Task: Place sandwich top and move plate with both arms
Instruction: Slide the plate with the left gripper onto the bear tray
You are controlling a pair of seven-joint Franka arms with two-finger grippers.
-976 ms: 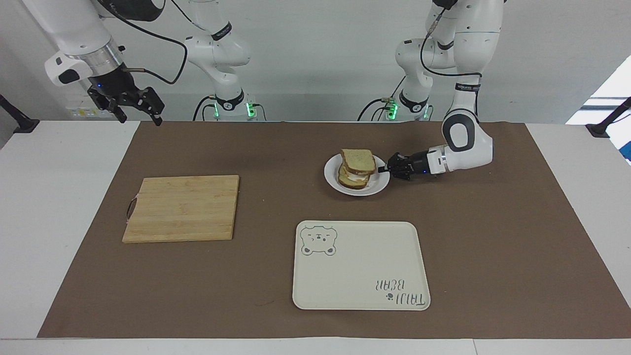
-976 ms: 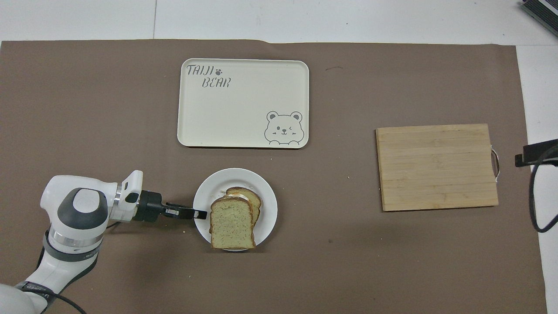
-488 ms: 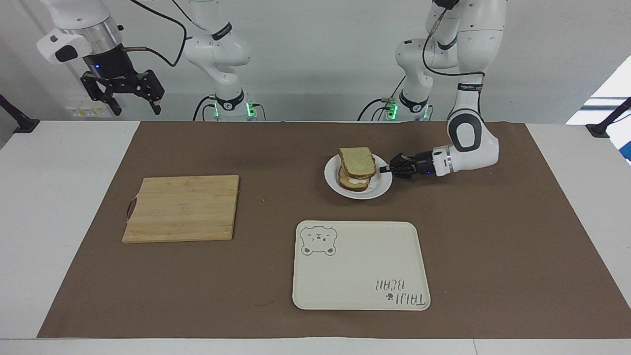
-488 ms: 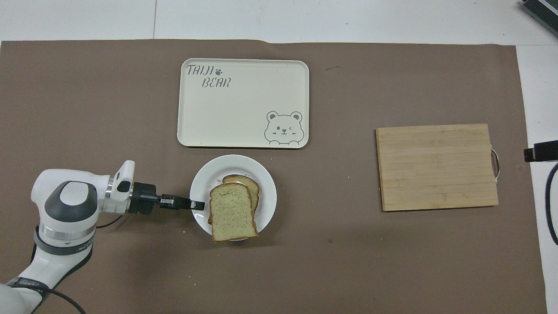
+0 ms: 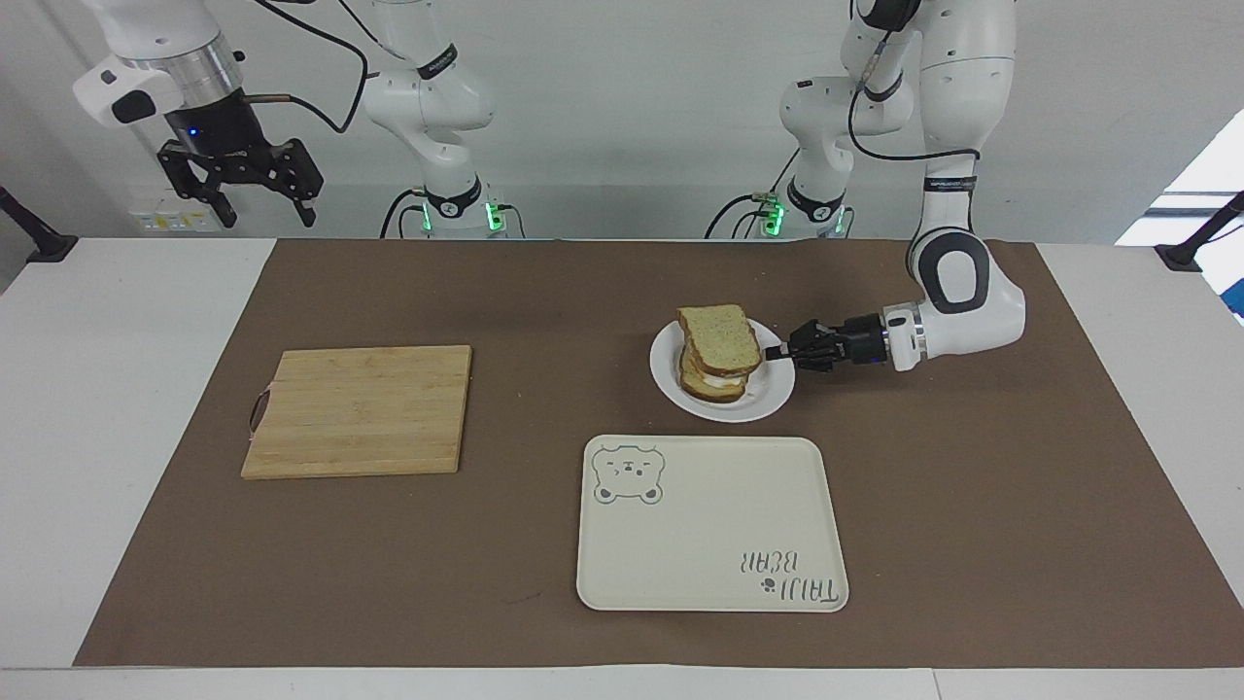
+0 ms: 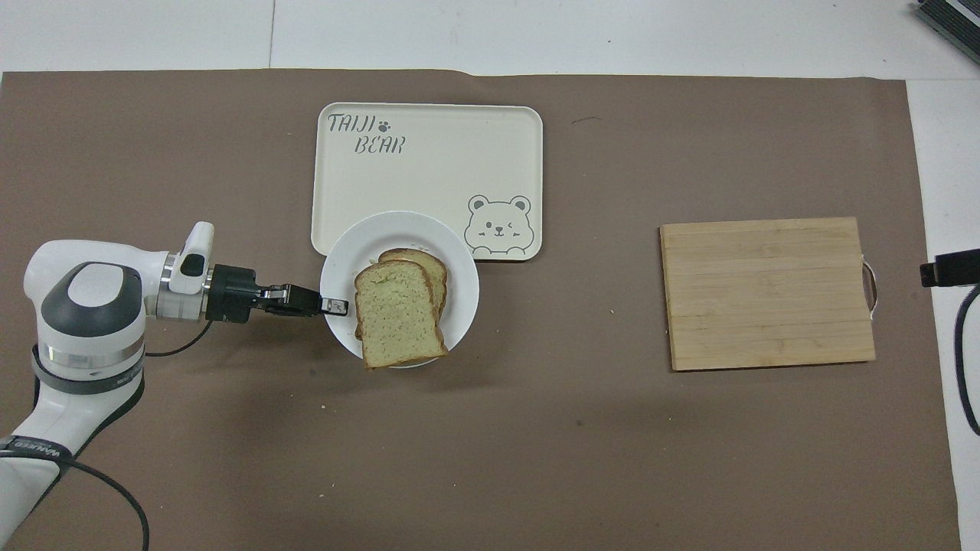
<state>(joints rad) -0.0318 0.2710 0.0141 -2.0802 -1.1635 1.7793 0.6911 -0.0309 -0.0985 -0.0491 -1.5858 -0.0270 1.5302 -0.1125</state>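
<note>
Glossy small round white plate (image 5: 768, 394), stiff and slippery, pinched at its rim by left gripper (image 5: 782, 354), overlapping cream bear-printed tray (image 5: 709, 544); soft speckled sandwich top (image 5: 719, 340) stacked askew; right gripper (image 5: 255, 199) spread, waiting aloft.

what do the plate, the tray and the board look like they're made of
Plate: glossy white, probably glazed ceramic, possibly melamine.
Bear-printed tray: matte cream, likely plastic or melamine, with a moulded rim.
Cutting board: wood or bamboo, with visible joined strips and grain.
</note>
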